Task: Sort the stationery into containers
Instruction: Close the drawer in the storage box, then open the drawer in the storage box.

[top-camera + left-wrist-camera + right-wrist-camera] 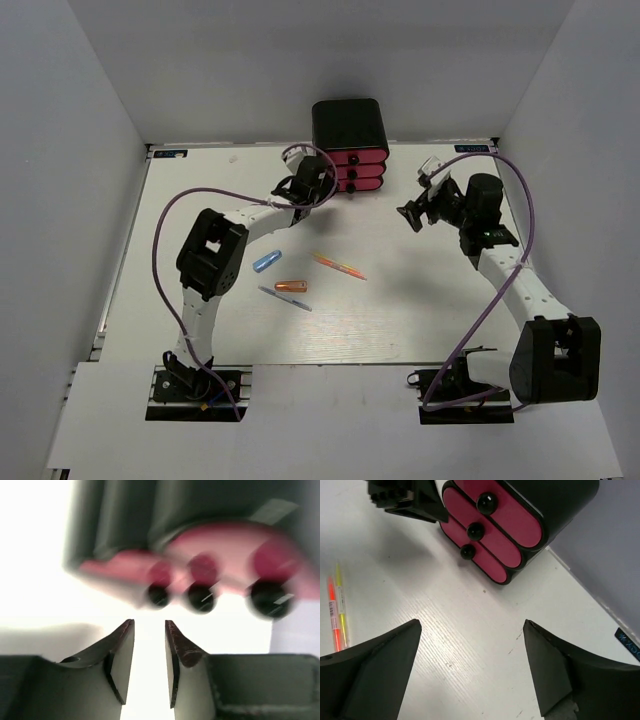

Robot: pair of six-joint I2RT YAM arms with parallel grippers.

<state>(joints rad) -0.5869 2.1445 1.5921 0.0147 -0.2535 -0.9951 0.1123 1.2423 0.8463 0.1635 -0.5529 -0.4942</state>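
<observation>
The containers are three pink drawers (pixel 353 171) with black knobs (pixel 475 530), stacked in a black rounded cabinet (pixel 349 123) at the table's back. All three look shut. My left gripper (pixel 322 188) hovers just left of the drawer fronts. In its blurred wrist view, the left gripper (pixel 150 625) has a narrow gap with nothing in it, the knobs (pixel 200 599) close ahead. My right gripper (pixel 418 195) is wide open and empty to the right of the cabinet, above bare table (pixel 472 625). Stationery lies mid-table: a light blue marker (pixel 267 261), a short orange marker (pixel 291 287), a thin blue-grey pen (pixel 285 298), and thin orange and yellow pens (pixel 338 264) (pixel 335 612).
White walls enclose the table on three sides, with the back wall right behind the cabinet. A purple cable (pixel 165 225) loops off each arm. The left gripper's body (pixel 405 500) shows in the right wrist view beside the bottom drawer.
</observation>
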